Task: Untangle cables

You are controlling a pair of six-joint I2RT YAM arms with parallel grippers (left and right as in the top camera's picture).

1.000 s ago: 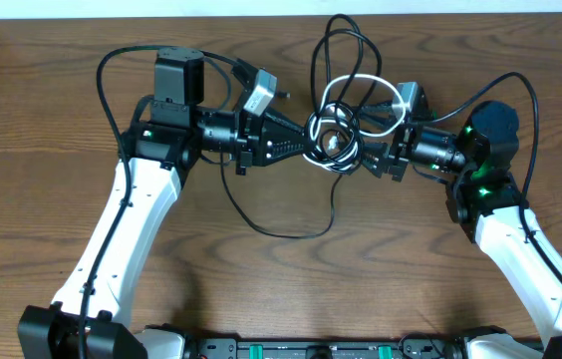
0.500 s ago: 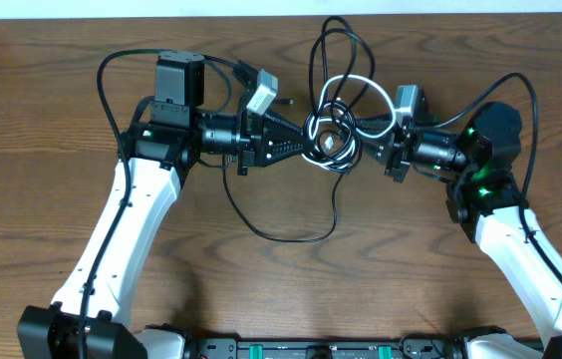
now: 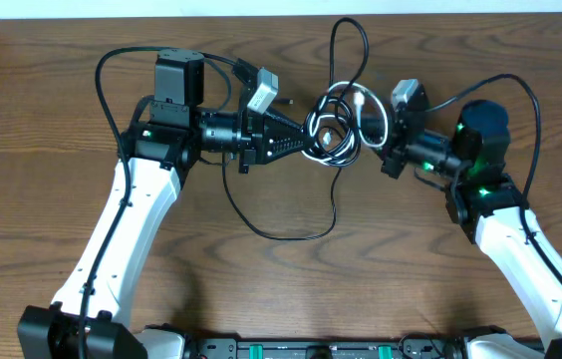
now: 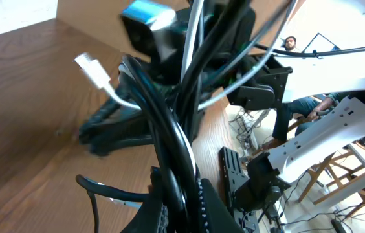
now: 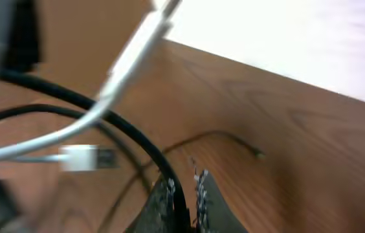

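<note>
Left gripper [image 3: 306, 147], centre of the overhead frame: clenched on the cables [image 3: 336, 128], with black and white strands running up through its jaws in the wrist view. The cables' knotted middle lies just right of this claw, upper centre, between both arms. Right gripper [image 3: 375, 148]: clenched on one black strand at the bundle's right edge. Judgement: the span between the claws runs left-right, each claw equally near.

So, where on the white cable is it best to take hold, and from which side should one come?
Probably just behind its free plug end, a short straight stretch that sticks out of the knot. Come from the far side of the table: the left end effector and right end effector grip the tangle from either side.
</note>
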